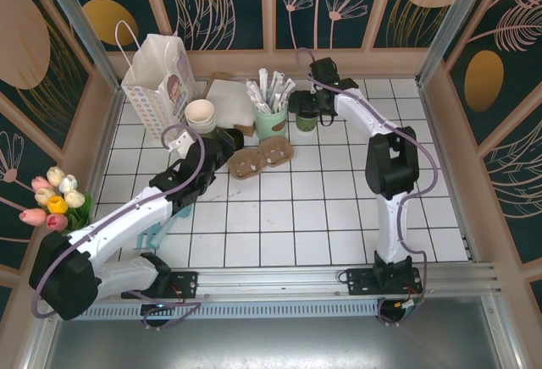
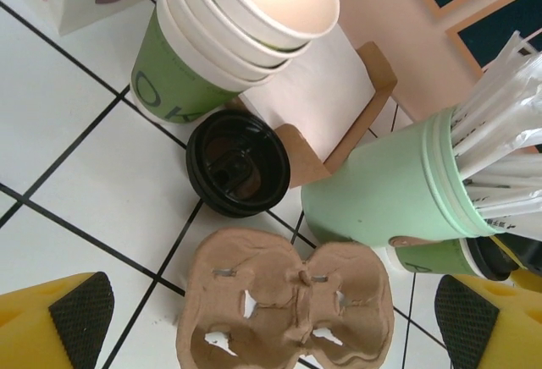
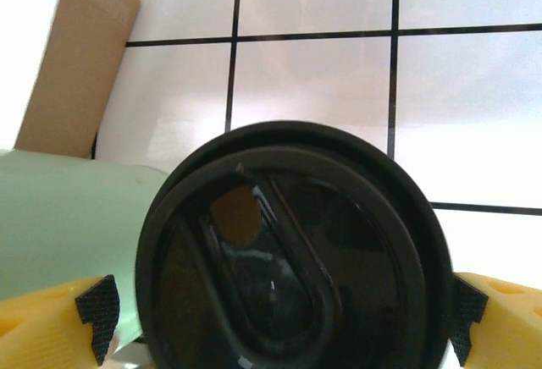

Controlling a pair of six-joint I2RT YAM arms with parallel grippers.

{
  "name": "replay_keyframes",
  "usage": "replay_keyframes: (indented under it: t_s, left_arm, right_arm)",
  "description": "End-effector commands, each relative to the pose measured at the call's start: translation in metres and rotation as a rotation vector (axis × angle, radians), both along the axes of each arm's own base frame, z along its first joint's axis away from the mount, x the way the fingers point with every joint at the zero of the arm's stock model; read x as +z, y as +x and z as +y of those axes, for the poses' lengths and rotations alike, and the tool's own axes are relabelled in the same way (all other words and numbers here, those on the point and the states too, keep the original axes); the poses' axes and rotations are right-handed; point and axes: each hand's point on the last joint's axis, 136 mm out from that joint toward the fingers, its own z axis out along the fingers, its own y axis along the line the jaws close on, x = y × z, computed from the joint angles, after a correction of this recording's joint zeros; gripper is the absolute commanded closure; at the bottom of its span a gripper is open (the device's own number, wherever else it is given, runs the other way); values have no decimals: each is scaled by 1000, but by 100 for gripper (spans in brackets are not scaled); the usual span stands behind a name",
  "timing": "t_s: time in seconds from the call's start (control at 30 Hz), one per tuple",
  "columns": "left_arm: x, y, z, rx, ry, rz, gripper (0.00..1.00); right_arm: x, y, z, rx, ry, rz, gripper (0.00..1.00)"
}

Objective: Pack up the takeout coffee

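Two grippers are mine, and both stand with jaws wide apart and nothing held. Nearest my bases, my left gripper (image 1: 230, 142) hangs high over the white tiled table (image 1: 279, 225), its yellow fingers (image 2: 51, 322) spread to either side of a brown pulp cup carrier (image 2: 284, 310) that lies flat. Just beyond the carrier, a loose black lid (image 2: 237, 162) rests upturned on the tile beside a stack of lidless cups (image 2: 246, 13). To their right stands a pale green cup (image 2: 381, 195) stuffed with white wrapped sticks. Just beside that cup, farther right, is the takeout coffee (image 3: 288, 242), a small dark green paper cup, upright, its round black lid on. My right gripper (image 3: 281, 310) straddles it at lid height: one black pad (image 3: 96, 305) is plainly clear of the rim, while the other sits very close to it. A white paper bag (image 1: 157, 77) waits at the far left, by the back wall. I judge the cup light, though I cannot tell whether it is filled. Its paper wall should dent under a hard squeeze, and the glossy lid looks slick and could pop off. I would take hold of the wall just below the lid, where the rolled rim stiffens it, squeeze gently and keep it upright.
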Motion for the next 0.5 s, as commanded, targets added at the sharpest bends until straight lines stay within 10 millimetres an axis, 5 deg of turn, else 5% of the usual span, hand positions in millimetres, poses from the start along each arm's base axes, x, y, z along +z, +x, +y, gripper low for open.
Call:
replay_keyframes:
  t_s: [0.0, 0.23, 0.47]
  left_arm:
    - [19, 3, 12, 24, 34, -52, 1]
    - [60, 19, 23, -2, 32, -89, 1]
    - [132, 45, 62, 33, 98, -101, 1]
  right_arm:
    - [42, -5, -4, -1, 18, -92, 1]
    - [88, -25, -29, -90, 17, -209, 1]
    - [145, -75, -79, -264, 31, -446, 1]
